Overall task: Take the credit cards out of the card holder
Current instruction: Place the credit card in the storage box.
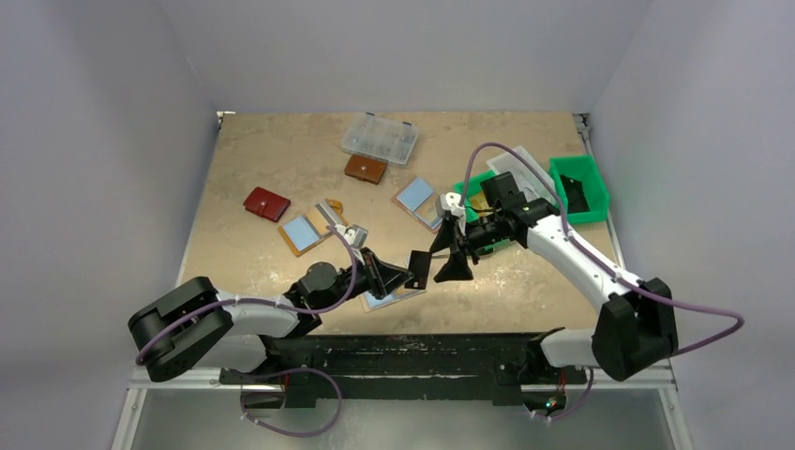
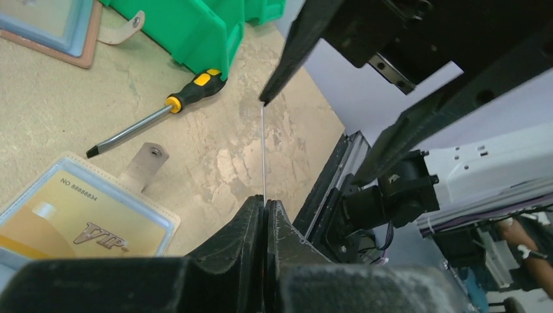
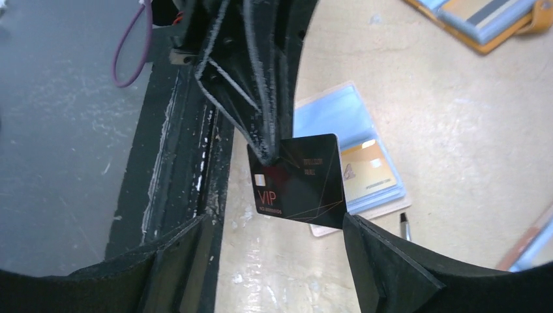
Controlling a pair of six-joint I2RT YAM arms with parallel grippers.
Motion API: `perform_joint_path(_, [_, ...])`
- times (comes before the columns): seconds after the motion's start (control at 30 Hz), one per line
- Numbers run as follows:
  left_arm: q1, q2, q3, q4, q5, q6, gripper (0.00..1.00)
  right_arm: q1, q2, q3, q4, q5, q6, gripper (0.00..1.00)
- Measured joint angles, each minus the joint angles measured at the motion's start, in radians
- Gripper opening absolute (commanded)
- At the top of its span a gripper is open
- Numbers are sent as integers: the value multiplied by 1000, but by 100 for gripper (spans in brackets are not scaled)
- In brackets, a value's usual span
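Where the arms meet over the near desk edge: left claw (image 3: 264, 155) clamped tight on the upper corner of a black VIP card (image 3: 300, 186), the card hanging in the air; right claw (image 3: 274, 225) spread wide, one finger flanking each lower corner of that card, contact not discernible; card holder (image 3: 332, 111) directly below, lying open on the desk (image 3: 456, 130), pale blue inside, a gold card (image 3: 368, 173) in its pocket; screwdriver (image 2: 156, 116) and green bin (image 2: 195, 26) just beyond; red wallet (image 1: 266, 203) and brown wallet (image 1: 364, 169) farther back, both snapped closed.
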Motion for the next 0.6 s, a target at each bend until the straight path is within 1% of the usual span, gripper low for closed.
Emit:
perform_joint_path(0.1, [-8,0,0,-1,14,71,0,0,54,2,13,-2,56,77])
perform_joint_path(0.27, [-10,0,-3,-14,29,130,0,0,107,10,23,-1,105,71])
perform_joint_path(0.33, [-10,0,-3,-15,33,139,0,0,114,13,26,0,119,72])
perform_joint_path(0.43, [-10,0,-3,-13,35,148,0,1,116,18,34,8,143,76])
perform_joint_path(0.6, [-10,-4,-6,-11,35,159,0,3,116,23,41,30,171,77])
